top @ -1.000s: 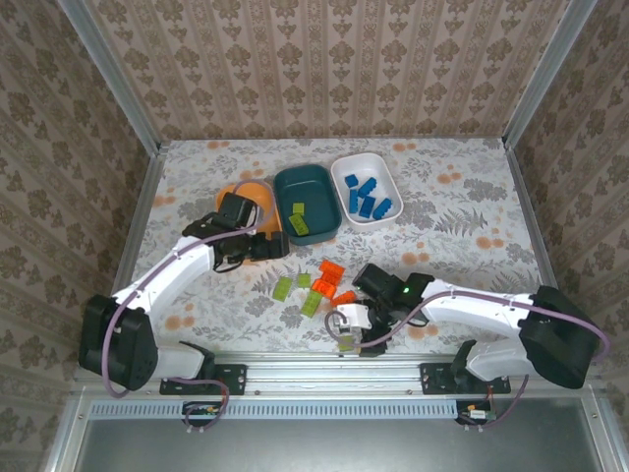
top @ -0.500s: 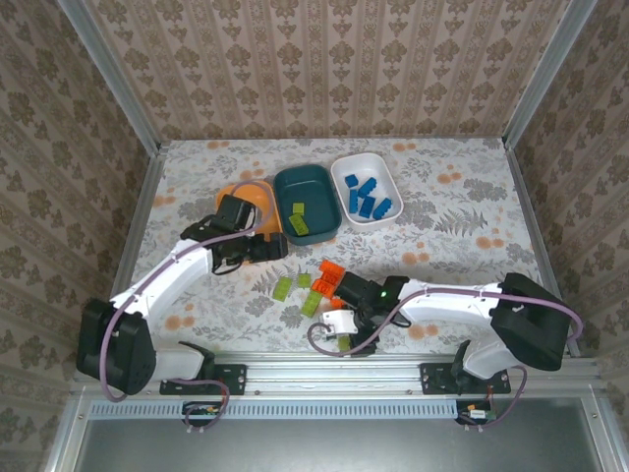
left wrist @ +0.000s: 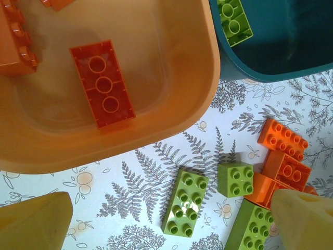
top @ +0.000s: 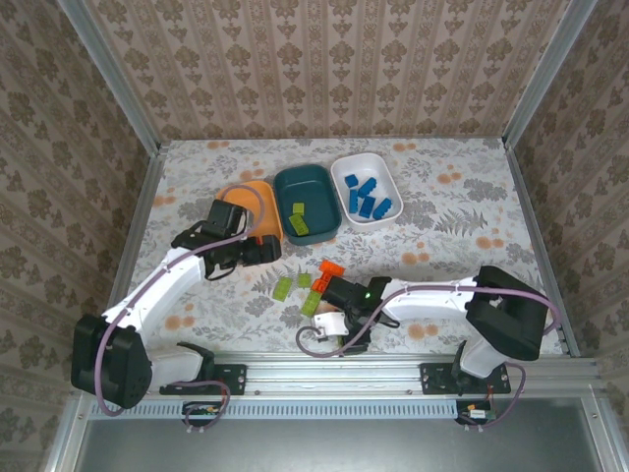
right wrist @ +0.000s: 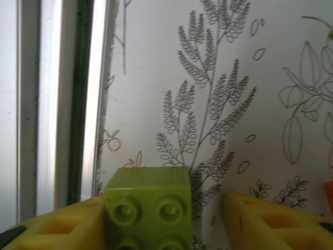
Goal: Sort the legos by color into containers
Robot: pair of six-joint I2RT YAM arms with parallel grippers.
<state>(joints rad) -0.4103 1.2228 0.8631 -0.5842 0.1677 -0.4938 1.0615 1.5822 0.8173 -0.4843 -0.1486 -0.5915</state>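
The orange dish [top: 257, 194], dark teal dish [top: 316, 183] and white dish [top: 383, 173] stand in a row at the back. Blue legos [top: 366, 197] lie in the white dish, lime ones [top: 296, 226] in the teal dish, and three orange legos [left wrist: 102, 83] in the orange dish [left wrist: 156, 104]. Loose lime legos [top: 311, 303] and orange legos [top: 330, 267] lie mid-table. My left gripper [top: 267, 246] [left wrist: 171, 208] hangs open above a lime lego [left wrist: 184, 203]. My right gripper [top: 339, 334] [right wrist: 164, 208] straddles a lime lego [right wrist: 148, 203] that touches its left finger, with a gap to the right finger.
The metal rail [right wrist: 52, 104] of the table's front edge runs right beside the right gripper. Metal frame posts and patterned walls close in the table. The far right of the tablecloth [top: 462, 226] is bare.
My right gripper has swung left to the lime lego by the front edge and its fingers have narrowed around it. The left gripper has drawn back slightly to the left.
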